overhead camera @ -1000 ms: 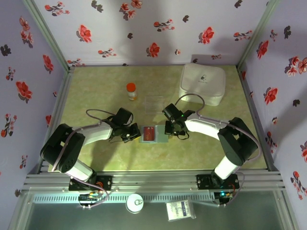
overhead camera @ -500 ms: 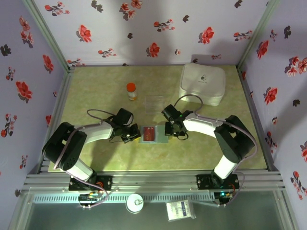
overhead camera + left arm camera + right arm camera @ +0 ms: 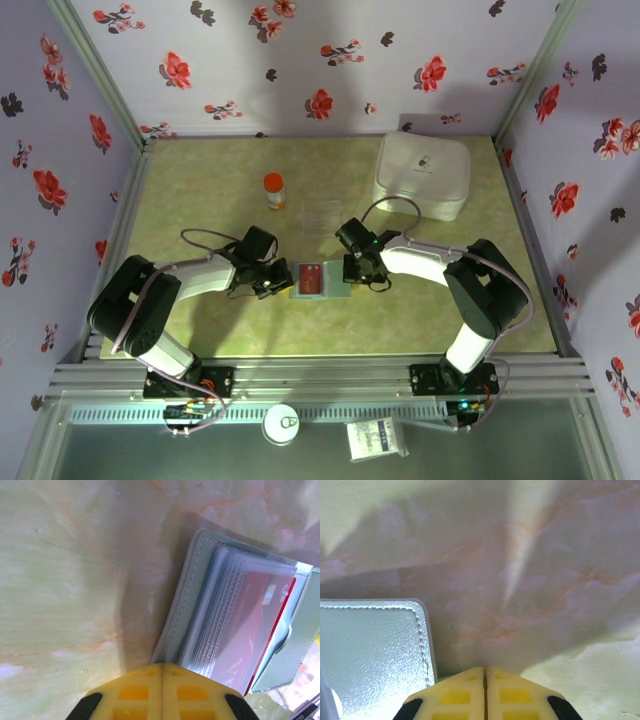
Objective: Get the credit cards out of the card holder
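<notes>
Open card holder (image 3: 336,287) was noted flat on table (image 3: 200,200), mid-near, betw. both grippers; red credit card (image 3: 255,625) was seen inside under clear sleeves (image 3: 220,605). L gripper (image 3: 162,667) was found shut tight, nothing pinched, tips just beside holder's left edge. R gripper (image 3: 485,670) was likewise shut, empty, just beside its right edge.

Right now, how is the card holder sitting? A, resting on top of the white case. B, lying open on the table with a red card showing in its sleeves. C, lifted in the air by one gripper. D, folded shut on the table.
B: the card holder lies spread open on the table, with a red card visible through its clear sleeves.
</notes>
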Controlling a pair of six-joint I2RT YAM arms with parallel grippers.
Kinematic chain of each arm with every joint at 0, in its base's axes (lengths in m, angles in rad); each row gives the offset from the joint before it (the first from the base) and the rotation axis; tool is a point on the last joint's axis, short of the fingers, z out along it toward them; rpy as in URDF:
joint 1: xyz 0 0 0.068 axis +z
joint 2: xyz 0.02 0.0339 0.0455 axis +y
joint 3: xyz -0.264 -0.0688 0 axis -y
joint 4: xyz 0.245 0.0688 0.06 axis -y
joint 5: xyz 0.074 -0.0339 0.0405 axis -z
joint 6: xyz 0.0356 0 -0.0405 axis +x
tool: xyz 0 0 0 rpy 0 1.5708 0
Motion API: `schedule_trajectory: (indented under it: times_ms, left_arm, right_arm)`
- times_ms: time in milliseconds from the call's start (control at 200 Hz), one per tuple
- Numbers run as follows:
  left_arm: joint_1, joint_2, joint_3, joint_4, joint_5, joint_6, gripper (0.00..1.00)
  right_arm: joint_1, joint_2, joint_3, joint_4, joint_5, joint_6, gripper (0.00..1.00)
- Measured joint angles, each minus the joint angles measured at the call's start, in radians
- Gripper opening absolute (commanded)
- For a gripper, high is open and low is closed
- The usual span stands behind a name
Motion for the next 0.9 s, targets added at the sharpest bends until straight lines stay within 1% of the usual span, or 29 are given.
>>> schedule_trajectory:
  times_ms: [110, 285, 400, 615, 710, 900]
  left_arm:
    - [0.000, -0.003, -0.006, 0.007, 0.000, 0.000, 0.02]
    - [0.002, -0.004, -0.008, 0.011, 0.000, 0.000, 0.02]
    - [0.002, -0.004, -0.009, 0.013, 0.000, 0.000, 0.02]
    - [0.002, -0.006, -0.011, 0.014, 0.000, 0.000, 0.02]
    - [0.002, -0.006, -0.011, 0.014, 0.000, 0.000, 0.03]
    - [0.002, -0.008, -0.015, 0.021, 0.000, 0.000, 0.03]
  right_arm:
    - [0.000, -0.009, 0.000, -0.024, 0.014, -0.002, 0.17]
    - [0.001, -0.042, 0.005, -0.078, 0.048, -0.013, 0.25]
    - [0.001, -0.045, 0.014, -0.120, 0.082, -0.019, 0.29]
    - [0.001, -0.045, 0.014, -0.157, 0.111, -0.019, 0.31]
    - [0.001, -0.040, 0.014, -0.157, 0.111, -0.019, 0.34]
    - [0.001, 0.001, 0.007, -0.137, 0.113, -0.018, 0.35]
